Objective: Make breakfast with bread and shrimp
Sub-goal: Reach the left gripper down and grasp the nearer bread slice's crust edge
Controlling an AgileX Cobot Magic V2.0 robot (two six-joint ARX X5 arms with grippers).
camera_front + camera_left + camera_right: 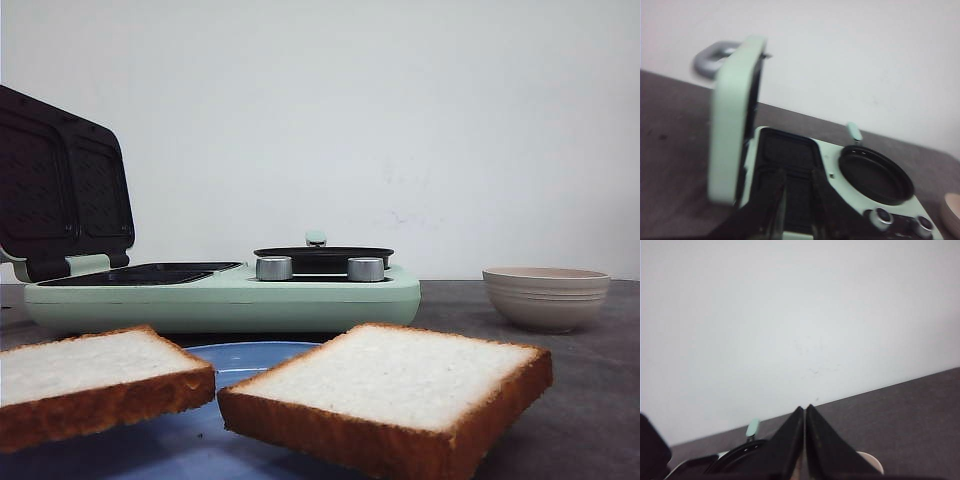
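From the front, two slices of bread (pixel 100 385) (pixel 395 400) lie on a blue plate (pixel 235 362) in the foreground, with a mint-green breakfast maker (pixel 225 295) behind them, its lid (pixel 60 185) raised at the left and a small black pan (pixel 322 257) to the right, and a beige ribbed bowl (pixel 546 297) far right on the dark worktop (pixel 600 400). No arm shows there, and no shrimp shows in any view. The left wrist view alone shows the left claw (pixel 797 180) a little open and empty above the maker's black plate, while the right wrist view shows the right claw (pixel 805 412) pressed together, holding nothing, with the bowl's rim peeking beside it.
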